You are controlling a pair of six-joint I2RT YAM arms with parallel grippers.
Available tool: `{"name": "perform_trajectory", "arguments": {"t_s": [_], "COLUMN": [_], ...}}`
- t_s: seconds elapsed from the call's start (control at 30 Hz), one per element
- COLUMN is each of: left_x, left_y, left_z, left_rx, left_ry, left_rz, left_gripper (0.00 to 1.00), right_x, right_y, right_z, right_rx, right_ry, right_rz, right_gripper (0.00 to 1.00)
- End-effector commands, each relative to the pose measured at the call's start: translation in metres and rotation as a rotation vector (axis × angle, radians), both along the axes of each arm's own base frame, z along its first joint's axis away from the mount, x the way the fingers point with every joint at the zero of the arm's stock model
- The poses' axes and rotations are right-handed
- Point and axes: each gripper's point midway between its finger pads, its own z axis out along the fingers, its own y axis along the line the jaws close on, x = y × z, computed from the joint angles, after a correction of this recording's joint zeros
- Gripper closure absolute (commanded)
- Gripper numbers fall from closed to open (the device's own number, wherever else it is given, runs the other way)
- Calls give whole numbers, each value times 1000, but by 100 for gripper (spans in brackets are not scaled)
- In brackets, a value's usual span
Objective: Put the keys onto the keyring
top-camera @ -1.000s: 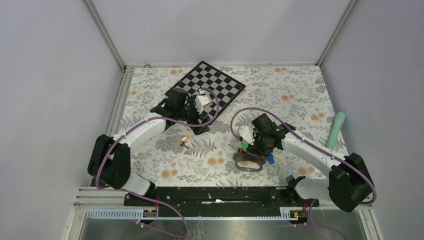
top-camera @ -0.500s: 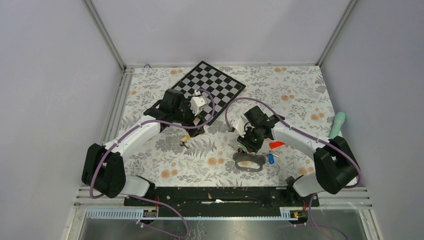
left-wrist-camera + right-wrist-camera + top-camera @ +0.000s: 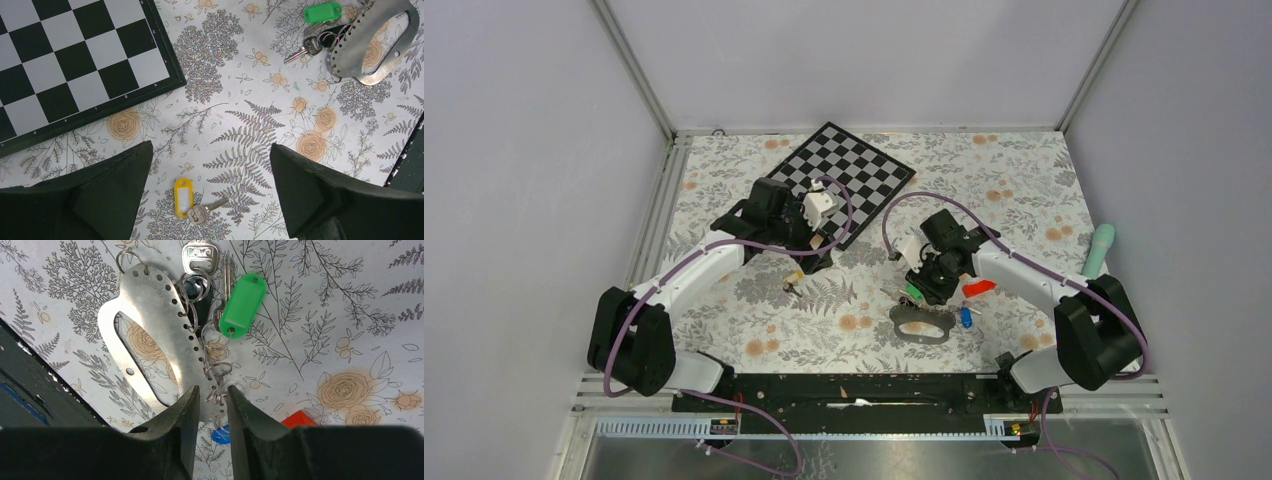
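Since a second ago the right arm has shifted slightly to the left, uncovering a red tag (image 3: pixel 977 289), and the right gripper (image 3: pixel 212 390) has narrowed from wide to a slim gap. The left arm has barely moved. That slim gap now straddles one of the small wire rings (image 3: pixel 218 371) at the perforated edge of the keyring (image 3: pixel 150 315), which lies flat on the tabletop (image 3: pixel 1014 190), near and right of centre. We cannot tell whether the ring is pinched or merely bracketed. The green-tagged key (image 3: pixel 242 305) lies just beside the same edge among those rings, and a blue tag (image 3: pixel 220 435) peeks out beyond the fingers. The left gripper (image 3: pixel 210 147) hangs fully released above the yellow-tagged key (image 3: pixel 183 196), which lies loose near the checkerboard (image 3: pixel 75 65), well apart from the keyring. The main risk we see is the thin ring slipping from the pads, or a lift dragging the whole keyring and tangling the keys. On the left, the flat key offers little to catch, so closing jaws could skid it away.
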Motion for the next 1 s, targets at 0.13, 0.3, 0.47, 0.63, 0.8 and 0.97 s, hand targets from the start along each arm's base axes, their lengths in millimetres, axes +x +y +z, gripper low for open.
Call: {"name": "perform_trajectory", "arguments": {"t_s": [0.13,0.3,0.47,0.63,0.8,0.97], "left_x": [10,9,9,9,9,9], "left_y": [-3,-4,-4,-4,-5,-5], "left_z": [29,29,29,30,29,30], "left_rx": [-45,-49,-51,-52,-53,-53], "left_ry": [-77,-75,-77,-77,-73,-75], "left_rz": [10,3,0,0,-3,-2], "left_gripper": [2,2,2,2,2,2], "right_x": [-5,-5,-6,-4,1,5], "right_y": [3,11,11,7,7,8], "right_z": [1,-2,-14,-20,-20,-22], "right_rx": [22,47,25,2,-2,-3], "right_ry": [43,74,109,107,85,78], "right_rz": [1,41,64,73,80,87], "right_gripper": [67,68,71,72,74,83]}}
